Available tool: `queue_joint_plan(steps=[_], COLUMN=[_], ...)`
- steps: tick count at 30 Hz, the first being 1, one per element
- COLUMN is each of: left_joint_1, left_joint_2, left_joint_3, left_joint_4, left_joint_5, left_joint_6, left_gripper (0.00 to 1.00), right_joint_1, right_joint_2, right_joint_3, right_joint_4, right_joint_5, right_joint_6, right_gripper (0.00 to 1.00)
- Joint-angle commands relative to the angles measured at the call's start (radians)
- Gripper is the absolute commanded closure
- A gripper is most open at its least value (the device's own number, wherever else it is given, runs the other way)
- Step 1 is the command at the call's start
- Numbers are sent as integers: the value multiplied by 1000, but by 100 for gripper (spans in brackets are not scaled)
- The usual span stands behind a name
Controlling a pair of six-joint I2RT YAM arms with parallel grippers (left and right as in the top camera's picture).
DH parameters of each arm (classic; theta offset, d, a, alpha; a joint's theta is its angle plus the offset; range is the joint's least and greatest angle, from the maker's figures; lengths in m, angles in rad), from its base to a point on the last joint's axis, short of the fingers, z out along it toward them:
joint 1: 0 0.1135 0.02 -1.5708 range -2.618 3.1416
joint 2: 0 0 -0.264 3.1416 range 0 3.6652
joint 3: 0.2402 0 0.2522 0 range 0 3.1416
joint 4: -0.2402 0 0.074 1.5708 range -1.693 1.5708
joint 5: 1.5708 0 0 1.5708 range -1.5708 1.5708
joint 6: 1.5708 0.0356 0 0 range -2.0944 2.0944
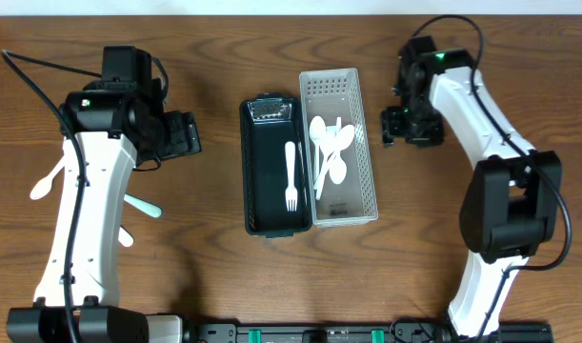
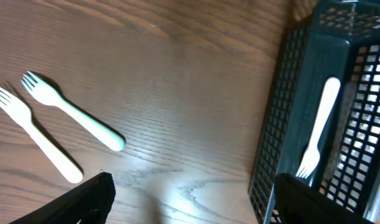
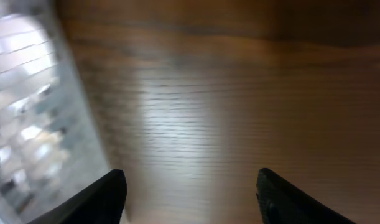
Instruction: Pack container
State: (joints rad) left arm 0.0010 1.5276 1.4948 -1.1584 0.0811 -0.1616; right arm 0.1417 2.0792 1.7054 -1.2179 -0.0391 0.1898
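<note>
A dark green basket (image 1: 257,181) holds one white fork (image 1: 291,176), also seen in the left wrist view (image 2: 319,124). Beside it a white basket (image 1: 369,162) holds several white spoons (image 1: 329,148). On the table at the left lie a white spoon (image 1: 45,181), a mint fork (image 1: 143,206) and a white fork (image 1: 126,235); the left wrist view shows the mint fork (image 2: 78,115) and white fork (image 2: 37,134). My left gripper (image 1: 181,133) is open and empty, left of the dark basket (image 2: 273,149). My right gripper (image 1: 391,124) is open and empty, just right of the white basket (image 3: 28,112).
The wooden table (image 1: 205,276) runs out to all frame edges but the top. The two baskets stand side by side in the middle. My arms' bases sit at the front edge on both sides.
</note>
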Motion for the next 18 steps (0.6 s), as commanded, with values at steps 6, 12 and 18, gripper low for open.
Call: queue_joint_plan(steps=[6, 12, 18], left_joint_1=[111, 263, 397], left_joint_2=[-135, -148, -56], left_joint_3=[4, -9, -97], left_joint_4=[-17, -92, -72], left_joint_5=[-227, -213, -212], left_joint_6=[-322, -375, -402], left_gripper=[15, 11, 9], right_joint_1=[-154, -259, -305], right_joint_2=[-6, -6, -6], right_joint_3=[-8, -8, -8], right_joint_4=[0, -8, -18], right_joint_5=[40, 39, 35], right_joint_6=[11, 11, -8], right_gripper=[26, 20, 18])
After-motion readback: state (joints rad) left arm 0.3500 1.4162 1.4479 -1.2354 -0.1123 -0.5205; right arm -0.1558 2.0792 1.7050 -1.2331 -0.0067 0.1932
